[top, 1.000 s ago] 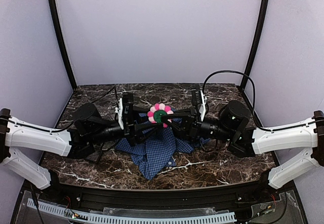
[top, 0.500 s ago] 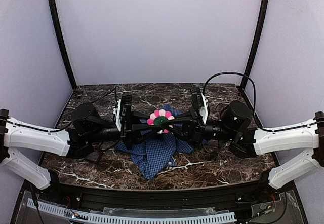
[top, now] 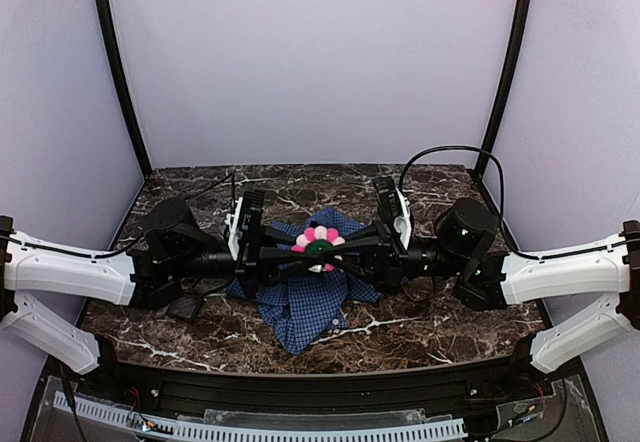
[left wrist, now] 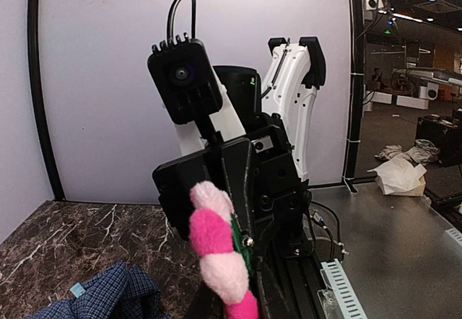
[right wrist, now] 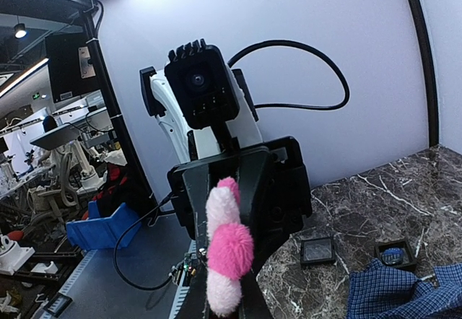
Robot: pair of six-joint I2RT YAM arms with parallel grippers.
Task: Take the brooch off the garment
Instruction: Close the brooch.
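The brooch (top: pixel 318 243), a pink and pale-pink plush flower with a green centre, hangs in the air between my two grippers, above the garment (top: pixel 308 305). The garment is a blue checked shirt crumpled on the marble table. My left gripper (top: pixel 298 248) reaches in from the left and my right gripper (top: pixel 340 246) from the right. Both are closed on the brooch. The left wrist view shows the brooch (left wrist: pixel 219 250) edge-on with its green back and a metal pin. The right wrist view also shows the brooch (right wrist: pixel 227 254) edge-on. In both wrist views the shirt (left wrist: pixel 108 297) (right wrist: pixel 404 290) lies lower, apart from the brooch.
Two small black square trays (right wrist: pixel 316 250) (right wrist: pixel 393 252) sit on the marble table (top: pixel 420 317) near the shirt. One tray (top: pixel 185 309) shows under the left arm. The shirt's light-blue tag (left wrist: pixel 76 289) shows. Purple walls and black posts enclose the table.
Both grippers and the brooch between them have moved slightly down in the top view, closer above the shirt. The shirt lies as before.
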